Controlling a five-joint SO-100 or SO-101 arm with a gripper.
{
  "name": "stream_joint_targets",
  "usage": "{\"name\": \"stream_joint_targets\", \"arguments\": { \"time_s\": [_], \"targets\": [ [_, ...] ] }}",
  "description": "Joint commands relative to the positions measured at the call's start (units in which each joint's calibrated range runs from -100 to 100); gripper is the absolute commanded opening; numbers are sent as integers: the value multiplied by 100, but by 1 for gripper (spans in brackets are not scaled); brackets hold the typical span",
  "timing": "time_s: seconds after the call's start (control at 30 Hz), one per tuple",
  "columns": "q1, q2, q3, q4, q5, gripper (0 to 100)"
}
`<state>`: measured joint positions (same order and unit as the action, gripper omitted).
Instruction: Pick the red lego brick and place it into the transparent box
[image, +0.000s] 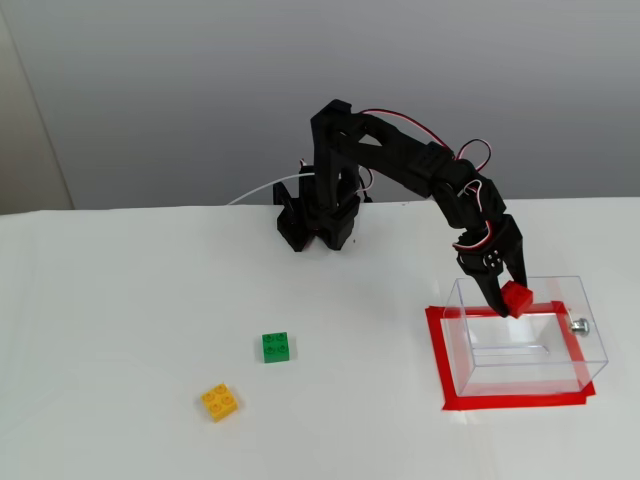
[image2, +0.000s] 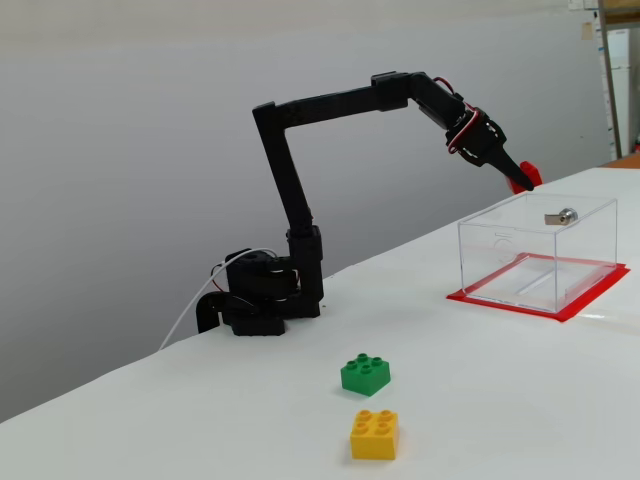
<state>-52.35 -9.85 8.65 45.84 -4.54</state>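
My gripper (image: 510, 299) is shut on the red lego brick (image: 517, 297) and holds it just above the far rim of the transparent box (image: 590, 340). In a fixed view the brick (image2: 527, 176) hangs in the air over the box's back edge, clear of the walls (image2: 490, 255). The box is empty and stands inside a red tape outline (image: 436, 350), with its small silver knob (image: 579, 325) on the right side. The knob also shows in a fixed view (image2: 566, 215).
A green brick (image: 276, 346) and a yellow-orange brick (image: 220, 401) lie on the white table left of the box; both also show in a fixed view, green (image2: 365, 374) and yellow (image2: 374, 434). The arm's base (image: 318, 225) stands at the table's back.
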Motion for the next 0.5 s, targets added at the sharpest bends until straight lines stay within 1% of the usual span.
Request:
{"name": "stream_joint_targets", "arguments": {
  "time_s": [0.0,0.13,0.47],
  "targets": [
    [-63,56,-286,-424,32,2],
    [-188,175,-286,-685,32,2],
    [-351,463,-286,-685,-10,2]
  ]
}}
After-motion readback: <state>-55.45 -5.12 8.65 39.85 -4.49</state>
